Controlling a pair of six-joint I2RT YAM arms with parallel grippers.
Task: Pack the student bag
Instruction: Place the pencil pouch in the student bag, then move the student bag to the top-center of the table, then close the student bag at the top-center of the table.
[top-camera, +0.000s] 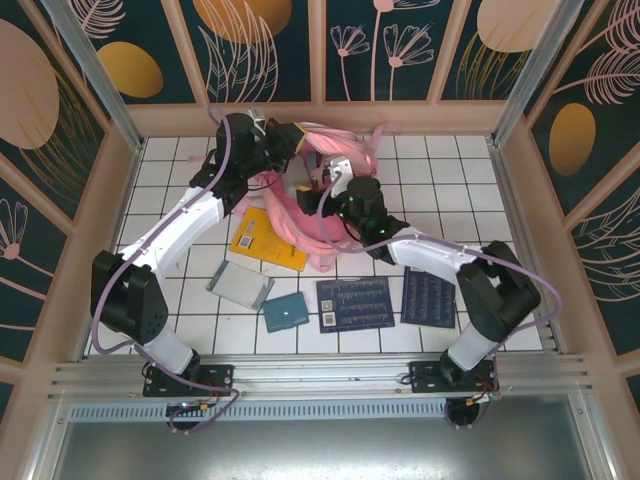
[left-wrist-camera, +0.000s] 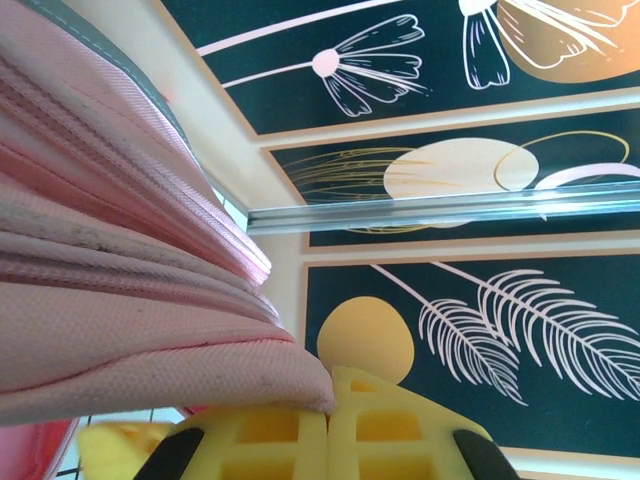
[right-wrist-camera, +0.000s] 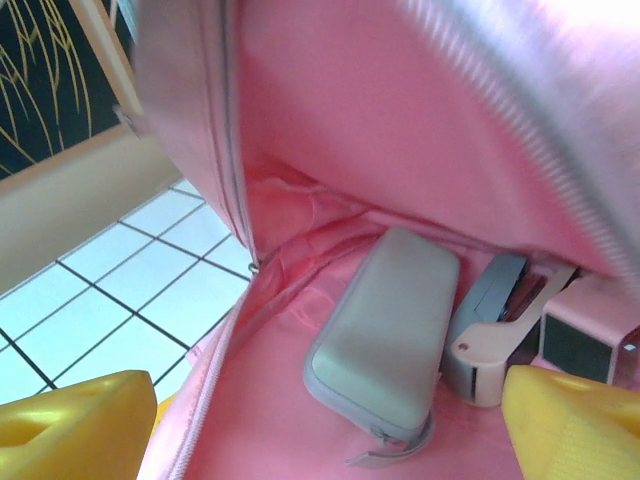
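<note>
The student bag (top-camera: 300, 215), pink and soft, lies at the back of the tiled table with its mouth held open. My left gripper (top-camera: 290, 140) is above its far side, and in the left wrist view the yellow jaws (left-wrist-camera: 330, 420) are shut with a fold of the pink fabric (left-wrist-camera: 120, 300) pinched between them. At the bag's mouth my right gripper (top-camera: 335, 180) (right-wrist-camera: 325, 440) stands open, with nothing between its yellow fingers. Inside the bag lie a pale grey-green zip case (right-wrist-camera: 385, 325), a grey and cream stapler (right-wrist-camera: 490, 320) and a small pink box (right-wrist-camera: 590, 335).
On the tiles in front of the bag lie a yellow book (top-camera: 265, 238), a silver-grey notebook (top-camera: 240, 284), a small teal book (top-camera: 286, 312) and two dark blue sheets (top-camera: 355, 302) (top-camera: 428, 297). Patterned walls close in the back and both sides.
</note>
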